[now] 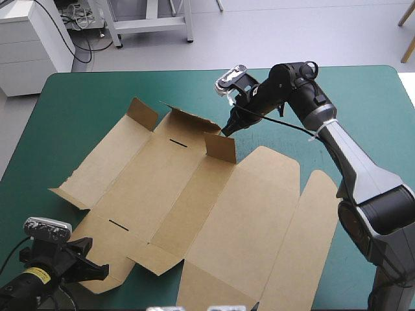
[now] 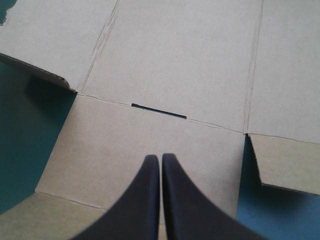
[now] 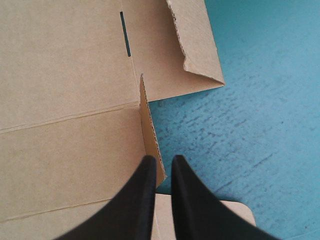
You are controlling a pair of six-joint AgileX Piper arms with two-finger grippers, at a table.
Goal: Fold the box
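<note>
The brown box (image 1: 188, 201) lies opened flat on the teal-green surface (image 1: 84, 103), its upright flap (image 1: 220, 149) at the far edge still free of the nearer right tool (image 3: 161, 159), while the left tool (image 2: 160, 156), closed and empty, hovers over the near panel.

We find the cover (image 1: 97, 97) bare along its far and left edges, open to passage. Raised flaps (image 1: 220, 148) on the box's (image 1: 259, 214) far side block low approach.

Lab, white cabinet (image 1: 26, 45), floor cables (image 1: 79, 18)
</note>
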